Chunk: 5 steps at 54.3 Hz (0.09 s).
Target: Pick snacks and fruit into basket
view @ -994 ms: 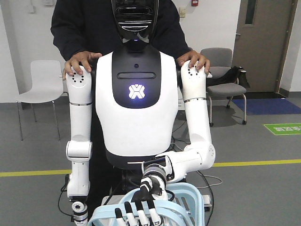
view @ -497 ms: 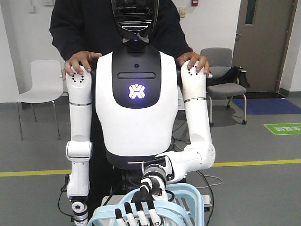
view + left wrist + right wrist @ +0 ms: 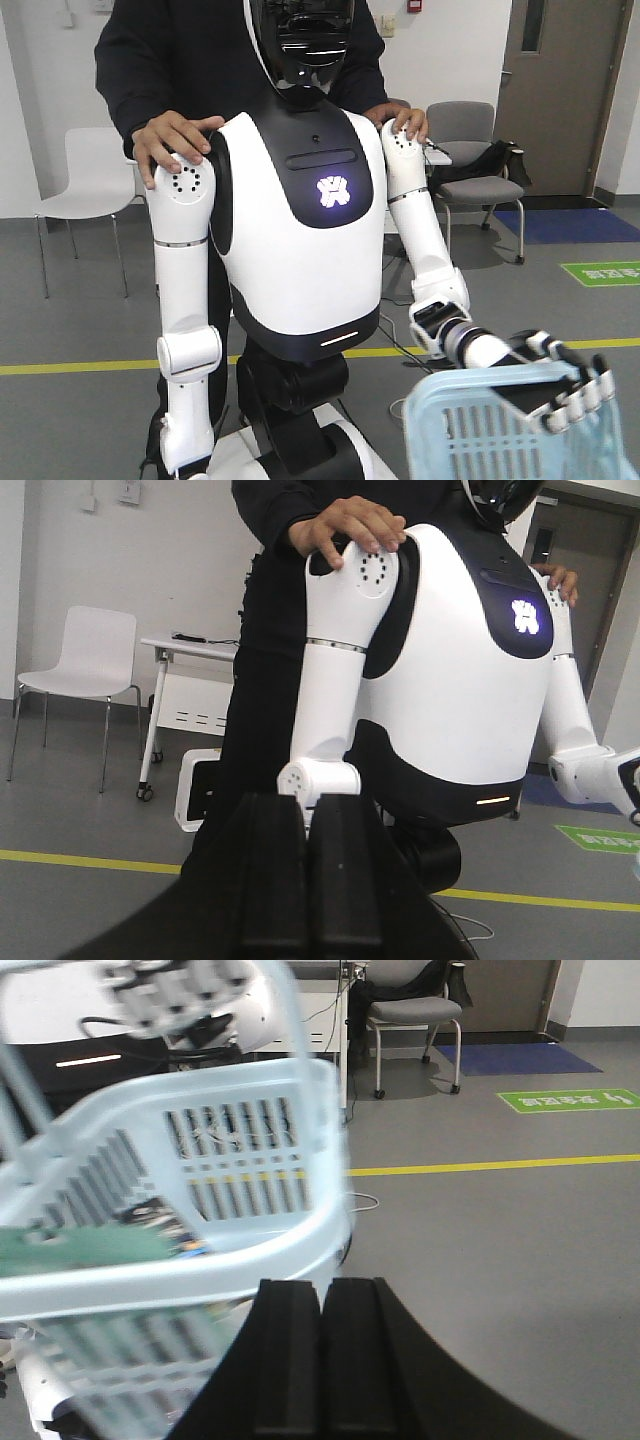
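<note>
White plastic chair (image 3: 95, 175) far left by the wall. Next, a person's hand (image 3: 170, 135) laid flat on the shoulder of a white-and-black humanoid (image 3: 300, 230), torso turned slightly, logo lit. Grey office chair (image 3: 470, 150) behind. Lower right, humanoid hand (image 3: 565, 385) with black-and-white fingers curled over the rim of the light blue basket (image 3: 480, 430), held clear of the floor.

From the left wrist: left gripper (image 3: 307, 880) with black pads pressed together, nothing between; humanoid standing straight ahead beyond the fingertips.

From the right wrist: right gripper (image 3: 322, 1350) likewise pressed together and empty. Basket just above and to the left of the fingertips, near, tilted, not touching as far as can be seen. Inside it, a blurred teal pouch (image 3: 80, 1245) lying against the near wall.
</note>
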Available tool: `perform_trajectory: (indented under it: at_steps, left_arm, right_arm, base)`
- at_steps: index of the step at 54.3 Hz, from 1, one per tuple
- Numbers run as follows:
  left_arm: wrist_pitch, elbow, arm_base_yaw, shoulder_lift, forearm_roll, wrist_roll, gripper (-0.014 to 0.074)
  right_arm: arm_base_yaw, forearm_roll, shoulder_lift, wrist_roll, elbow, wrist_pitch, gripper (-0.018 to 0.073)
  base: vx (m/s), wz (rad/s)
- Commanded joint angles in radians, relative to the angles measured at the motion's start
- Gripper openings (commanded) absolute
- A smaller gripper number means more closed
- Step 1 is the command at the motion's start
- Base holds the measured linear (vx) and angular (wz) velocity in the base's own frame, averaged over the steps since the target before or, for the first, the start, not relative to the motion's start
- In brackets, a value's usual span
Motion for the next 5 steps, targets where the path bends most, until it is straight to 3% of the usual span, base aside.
perform_trajectory:
  at_steps: [1,5]
  left_arm:
    - [-0.080,0.004,0.002,0.014,-0.008,-0.001,-0.0006]
    - [-0.080,0.004,0.002,0.014,-0.008,-0.001,-0.0006]
  right_arm:
    - [-0.003,0.001,-0.018,-0.011,0.009,-0.078,-0.0010]
    - [-0.002,0.001,-0.017,-0.011,0.009,-0.078,-0.0010]
  base:
    - [0.00,0.00]
    - [0.00,0.00]
